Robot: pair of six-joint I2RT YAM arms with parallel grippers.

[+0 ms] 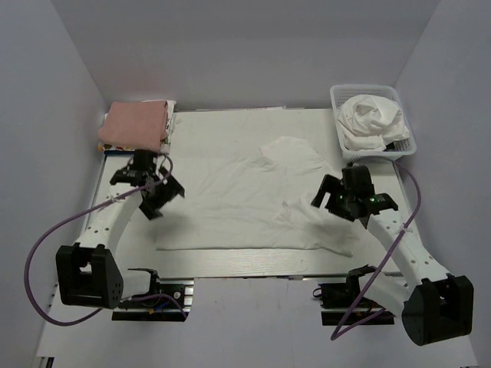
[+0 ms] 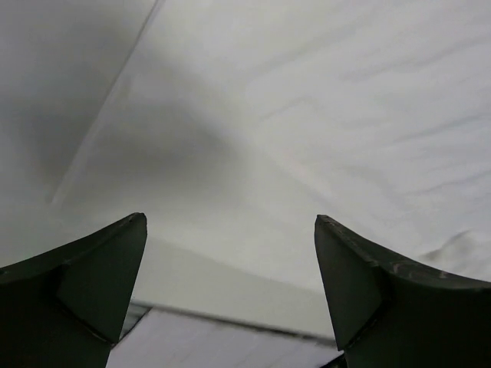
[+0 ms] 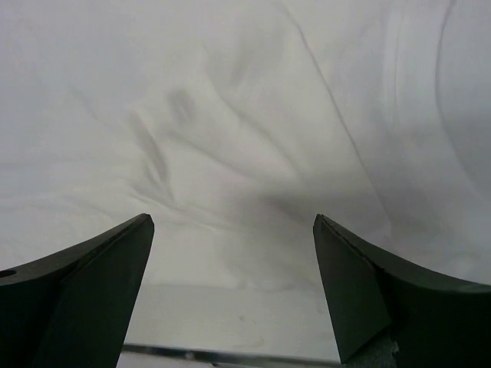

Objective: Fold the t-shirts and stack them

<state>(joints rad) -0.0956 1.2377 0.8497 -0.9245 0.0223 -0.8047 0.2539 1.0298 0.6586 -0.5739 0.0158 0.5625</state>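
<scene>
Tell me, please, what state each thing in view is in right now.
spread t-shirt: laid flat on the table, lightly wrinkled, not yet folded
crumpled t-shirts: bunched up inside the basket
basket: upright, at the far right corner
pink folded cloth: folded, at the far left corner
left gripper: open, empty, over the spread shirt's left edge
right gripper: open, empty, over its right side

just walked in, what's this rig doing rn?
Shirt folding. One white t-shirt lies spread out on the table. The left gripper is open over the shirt's left edge and the right gripper is open over its right side; neither holds anything. Crumpled white shirts sit in the basket at the far right corner, and a folded pink cloth pile sits at the far left.
</scene>
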